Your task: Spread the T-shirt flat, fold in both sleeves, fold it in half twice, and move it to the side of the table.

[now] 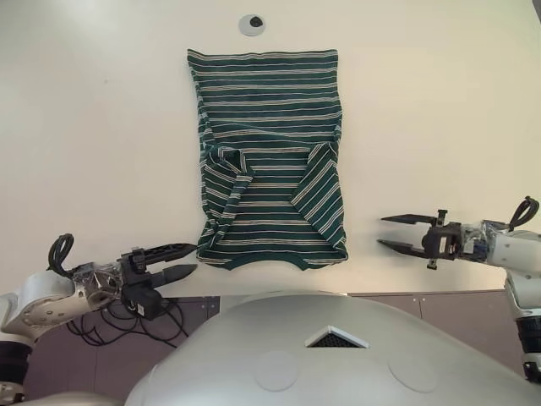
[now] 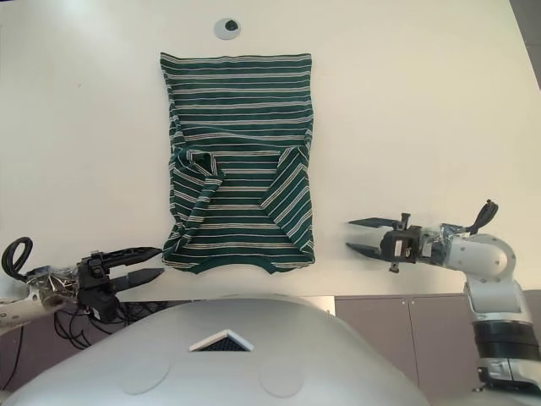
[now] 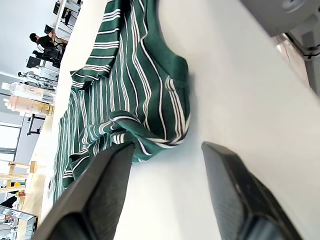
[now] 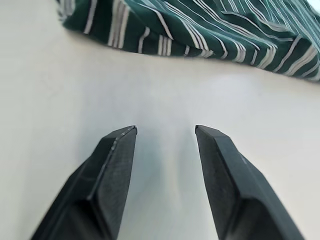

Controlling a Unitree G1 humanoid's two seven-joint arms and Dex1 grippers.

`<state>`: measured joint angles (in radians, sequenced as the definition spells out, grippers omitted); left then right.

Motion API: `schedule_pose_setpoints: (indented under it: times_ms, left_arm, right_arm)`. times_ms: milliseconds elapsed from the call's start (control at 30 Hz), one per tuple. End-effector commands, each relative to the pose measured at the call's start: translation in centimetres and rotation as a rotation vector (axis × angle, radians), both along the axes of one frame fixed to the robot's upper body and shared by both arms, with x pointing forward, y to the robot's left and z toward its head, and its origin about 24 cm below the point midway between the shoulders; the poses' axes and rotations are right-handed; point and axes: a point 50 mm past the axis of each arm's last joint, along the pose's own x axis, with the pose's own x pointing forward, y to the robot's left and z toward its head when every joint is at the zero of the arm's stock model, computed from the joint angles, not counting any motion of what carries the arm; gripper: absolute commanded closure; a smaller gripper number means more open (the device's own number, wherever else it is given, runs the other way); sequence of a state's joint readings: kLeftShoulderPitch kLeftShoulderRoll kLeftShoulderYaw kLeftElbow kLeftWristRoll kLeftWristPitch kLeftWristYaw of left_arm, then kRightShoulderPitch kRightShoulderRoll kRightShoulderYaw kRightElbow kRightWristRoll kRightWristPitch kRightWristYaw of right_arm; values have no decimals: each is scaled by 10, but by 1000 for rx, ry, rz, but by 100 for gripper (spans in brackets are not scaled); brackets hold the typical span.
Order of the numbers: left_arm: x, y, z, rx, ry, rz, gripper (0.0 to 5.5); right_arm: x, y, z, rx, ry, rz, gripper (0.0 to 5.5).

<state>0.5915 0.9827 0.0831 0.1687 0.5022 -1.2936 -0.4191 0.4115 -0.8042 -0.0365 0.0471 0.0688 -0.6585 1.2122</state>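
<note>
A dark green T-shirt (image 1: 270,144) with white stripes lies flat on the white table (image 1: 439,118), both sleeves folded in over its body. My left gripper (image 1: 193,258) stands open at the table's near edge, its fingertips just short of the shirt's near left corner (image 3: 150,142). My right gripper (image 1: 382,232) is open too, a short way to the right of the shirt's near right corner (image 4: 95,30), with nothing between its fingers.
A small grey round disc (image 1: 251,24) sits on the table beyond the shirt's far edge. Bare table surface stretches on both sides of the shirt. Black cables (image 1: 110,326) hang below the table's near edge on the left.
</note>
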Motion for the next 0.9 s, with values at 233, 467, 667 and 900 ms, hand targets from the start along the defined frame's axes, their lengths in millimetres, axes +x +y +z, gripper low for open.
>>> schedule_pose_setpoints:
  times_ms: [233,467,667,900]
  left_arm:
    - [-4,0,-13,63,68,-16,302]
    - [0,-6,-20,68,63,-30,302]
    - [5,-12,-20,59,69,-44,363]
    - [6,-19,-16,54,86,-48,463]
  right_arm:
    - [-26,20,-15,-11,-59,203,335]
    - [-21,31,-21,-9,-155,260,335]
    - [-16,41,-27,-2,-193,312,329]
    - [-17,48,-30,6,-192,372,329]
